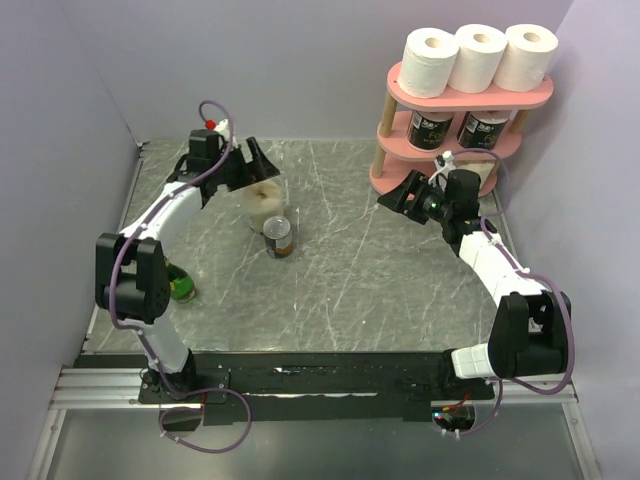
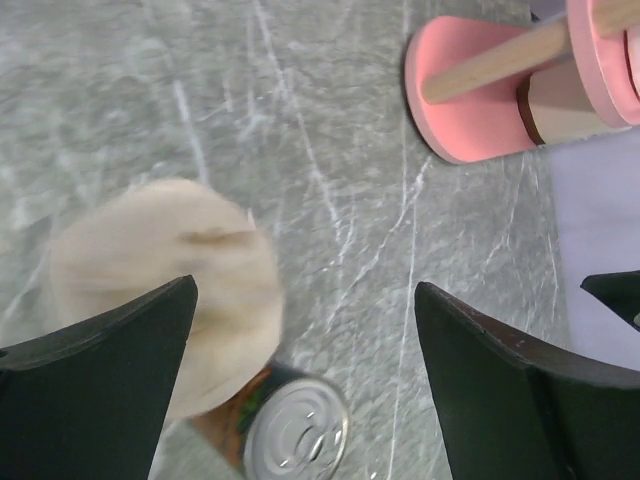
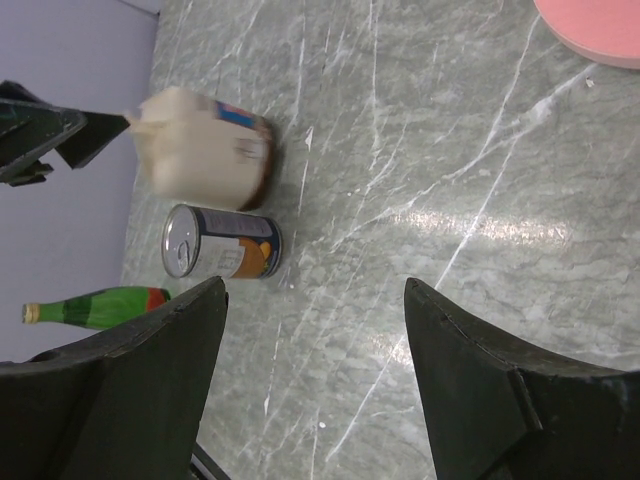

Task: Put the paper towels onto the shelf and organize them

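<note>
The pink shelf (image 1: 470,98) stands at the far right. Three white paper towels (image 1: 477,58) sit on its top board and two black-printed cans (image 1: 458,130) on the middle board. A cream roll (image 2: 560,105) shows on the bottom board. Another cream roll (image 1: 265,200) stands on the table, blurred, just under my left gripper (image 1: 258,172). That gripper is open, and in the left wrist view (image 2: 305,290) the roll (image 2: 160,290) lies against its left finger. My right gripper (image 1: 395,198) is open and empty near the shelf's base, and it also shows in the right wrist view (image 3: 315,290).
A small metal can (image 1: 278,238) stands right next to the loose roll and also shows in the right wrist view (image 3: 222,242). A green bottle (image 1: 181,287) stands by the left arm. The shelf's base (image 3: 600,25) is close behind my right gripper.
</note>
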